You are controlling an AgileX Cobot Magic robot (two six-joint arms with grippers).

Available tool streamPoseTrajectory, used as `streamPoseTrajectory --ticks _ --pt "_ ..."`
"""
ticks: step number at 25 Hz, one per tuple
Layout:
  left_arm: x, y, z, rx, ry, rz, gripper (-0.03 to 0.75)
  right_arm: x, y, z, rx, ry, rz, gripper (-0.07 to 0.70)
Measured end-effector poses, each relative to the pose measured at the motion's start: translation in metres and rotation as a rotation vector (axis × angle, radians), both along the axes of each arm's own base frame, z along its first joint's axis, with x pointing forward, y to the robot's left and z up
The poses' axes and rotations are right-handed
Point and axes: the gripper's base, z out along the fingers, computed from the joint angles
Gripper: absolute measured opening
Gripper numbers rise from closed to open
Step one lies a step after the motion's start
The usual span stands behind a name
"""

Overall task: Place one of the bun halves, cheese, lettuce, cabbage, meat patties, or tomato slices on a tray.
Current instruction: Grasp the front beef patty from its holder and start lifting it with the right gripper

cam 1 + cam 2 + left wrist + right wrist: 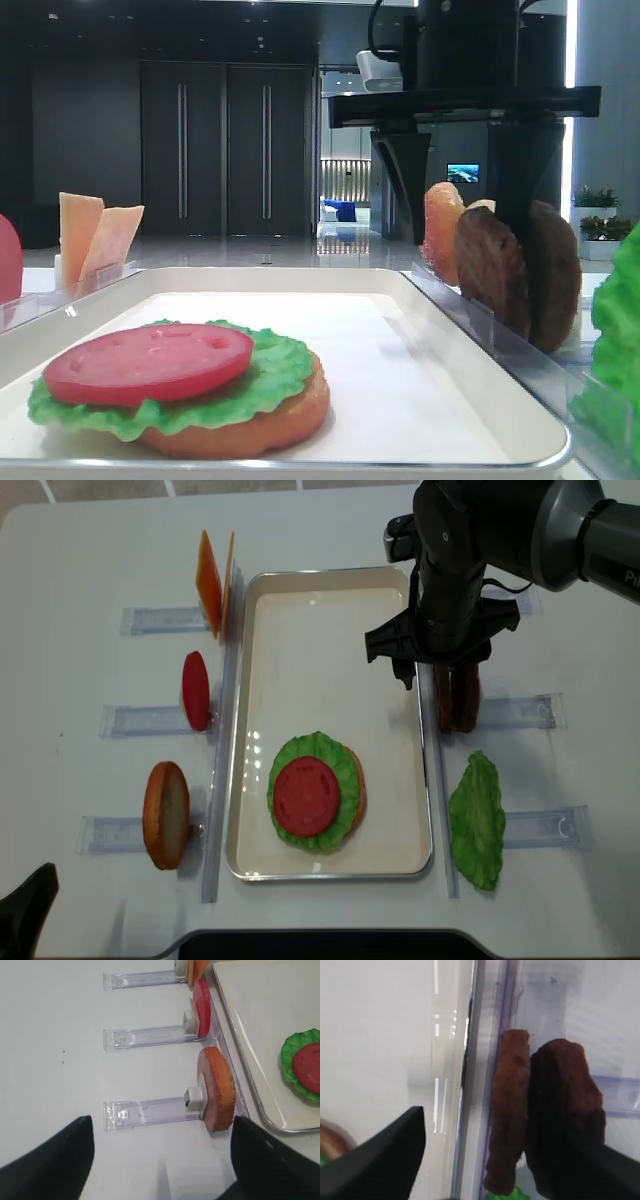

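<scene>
The cream tray (240,730) (470,380) holds a bun half (290,415) topped with lettuce (345,770) and a tomato slice (305,797) (150,362). Two dark meat patties (456,698) (492,268) (510,1110) stand on edge in a clear rack right of the tray. My right gripper (445,675) (468,225) (495,1170) hangs over them, open, one finger on each side of the left patty. My left gripper (160,1170) (25,910) is open above bare table, near another bun half (217,1087) (165,813).
Left of the tray stand racks with cheese (213,580) (95,240) and a tomato slice (196,690) (201,1007). A loose lettuce leaf (478,820) (615,330) lies right of the tray, below the patties. An orange disc (440,230) stands just beyond the patties.
</scene>
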Motion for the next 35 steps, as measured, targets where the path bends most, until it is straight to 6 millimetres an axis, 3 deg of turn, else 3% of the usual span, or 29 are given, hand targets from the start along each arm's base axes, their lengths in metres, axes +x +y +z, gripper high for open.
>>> streamPoseTrajectory --ticks 23,35 --pt "0.0 0.0 0.0 0.0 0.0 0.0 0.659 0.0003 -0.0057 0.0003 -0.065 -0.002 0.015 0.127" --pt "0.0 0.0 0.0 0.0 0.0 0.0 0.659 -0.0019 -0.008 0.004 -0.095 0.029 0.009 0.127"
